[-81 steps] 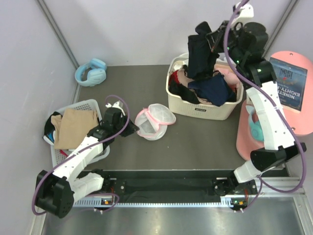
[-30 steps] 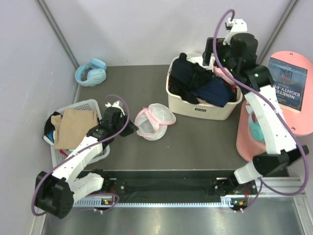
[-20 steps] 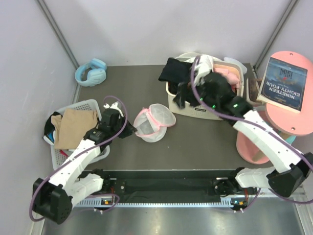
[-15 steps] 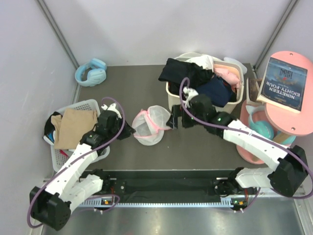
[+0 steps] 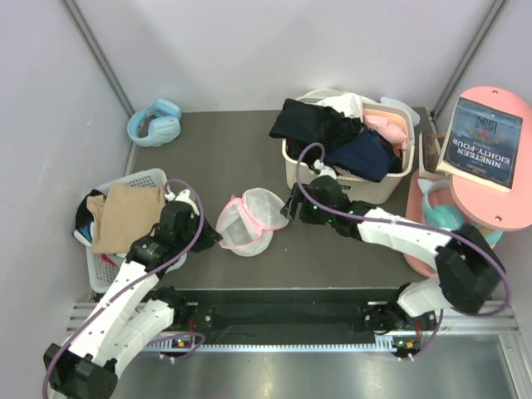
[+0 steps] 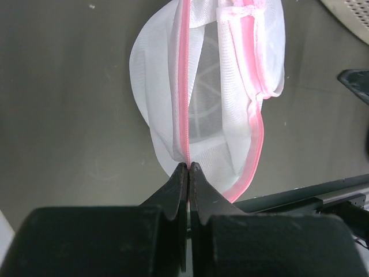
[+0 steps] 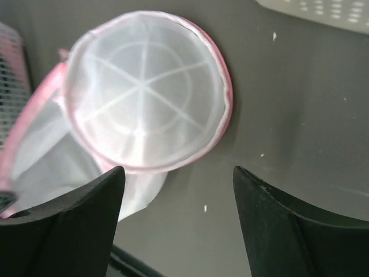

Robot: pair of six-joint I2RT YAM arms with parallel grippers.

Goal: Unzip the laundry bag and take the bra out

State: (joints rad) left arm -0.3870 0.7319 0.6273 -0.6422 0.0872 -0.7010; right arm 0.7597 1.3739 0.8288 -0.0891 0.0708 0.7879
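From above, the laundry bag (image 5: 248,220) lies on the bench (image 5: 332,259), left of the basket (image 5: 332,184) where the bra (image 5: 303,123) drapes. Left wrist: the left hand (image 6: 188,167) is pinched tight on the bag's pink trim (image 6: 183,86). Right wrist: the right hand (image 7: 177,173) gapes wide and empty, facing the bag.

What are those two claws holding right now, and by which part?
The left gripper pinches the laundry bag by its pink zipper trim, at the bag's near edge. The right gripper is open, holding nothing.
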